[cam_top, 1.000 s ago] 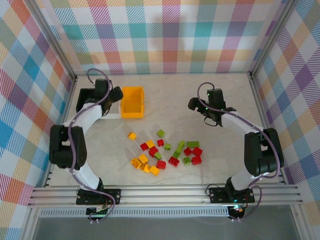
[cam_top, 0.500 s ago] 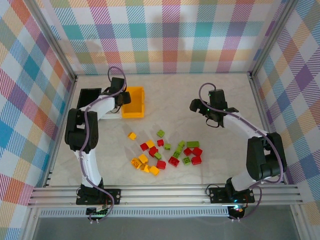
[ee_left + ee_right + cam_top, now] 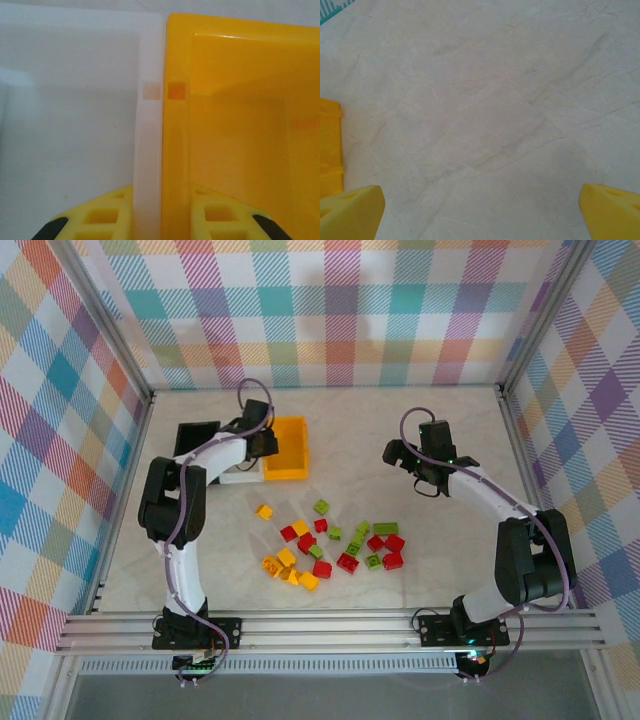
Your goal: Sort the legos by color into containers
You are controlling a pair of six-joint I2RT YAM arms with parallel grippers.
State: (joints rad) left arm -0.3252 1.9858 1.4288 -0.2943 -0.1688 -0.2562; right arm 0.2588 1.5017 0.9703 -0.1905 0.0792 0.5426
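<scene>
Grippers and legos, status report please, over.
Left gripper clamped across touching walls of white bin and orange bin. Right gripper open over bare table. Legos loose in a pile, unsorted. Nothing blocking them.

No readable text or number — not on containers [image 3: 287,445] (nor legos [image 3: 348,561])

Bright, even light, faint soft shadows on the table [image 3: 350,420]. Left wrist view close & soft, mild glare on the orange bin [image 3: 240,65]; right wrist view slightly hazy.
</scene>
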